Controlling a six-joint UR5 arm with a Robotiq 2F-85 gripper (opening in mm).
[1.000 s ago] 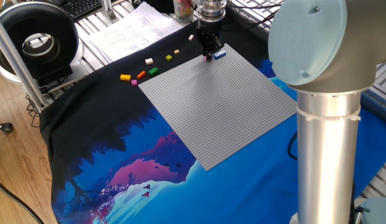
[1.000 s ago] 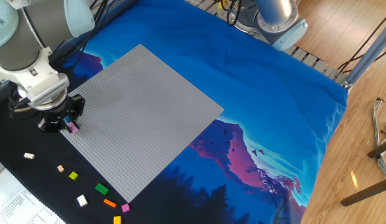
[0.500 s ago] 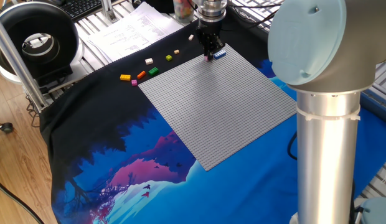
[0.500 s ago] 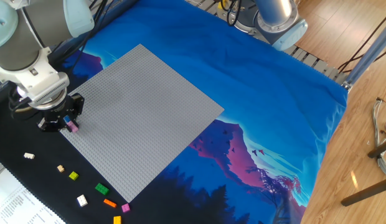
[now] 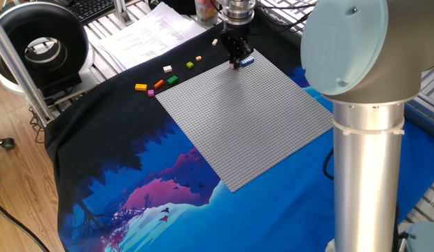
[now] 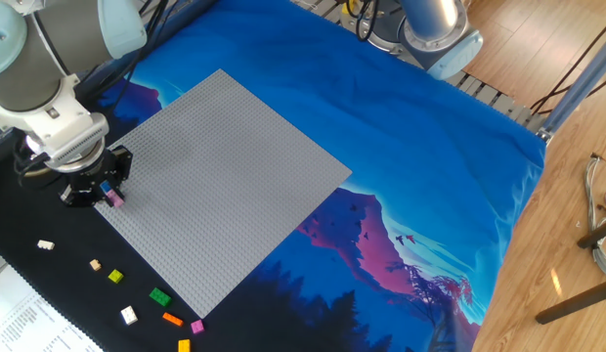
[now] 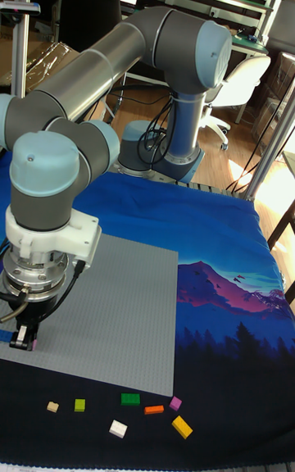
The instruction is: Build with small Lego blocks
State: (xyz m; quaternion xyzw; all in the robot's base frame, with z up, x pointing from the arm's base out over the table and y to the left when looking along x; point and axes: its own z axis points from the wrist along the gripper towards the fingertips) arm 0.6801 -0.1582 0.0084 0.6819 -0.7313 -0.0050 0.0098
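My gripper (image 5: 236, 60) (image 6: 96, 192) (image 7: 24, 336) stands upright over the far corner of the grey baseplate (image 5: 252, 119), shut on a small pink brick (image 5: 236, 66) (image 6: 114, 198) (image 7: 34, 344) that sits at or just above the studs. A blue brick (image 5: 246, 61) lies on the plate right beside the fingers. Several loose Lego blocks lie on the black cloth off the plate's edge: yellow (image 5: 141, 87), orange (image 6: 172, 319), green (image 5: 173, 80) (image 7: 129, 399), white (image 6: 129, 315), lime (image 6: 115, 277), tan (image 6: 95, 264) and pink (image 7: 175, 402).
The arm's large pale-blue joint and column (image 5: 364, 105) fill the right of one fixed view. Papers (image 5: 147, 35) and a black round device (image 5: 42, 45) sit behind the bricks. A blue printed cloth (image 6: 411, 147) covers the table around the plate.
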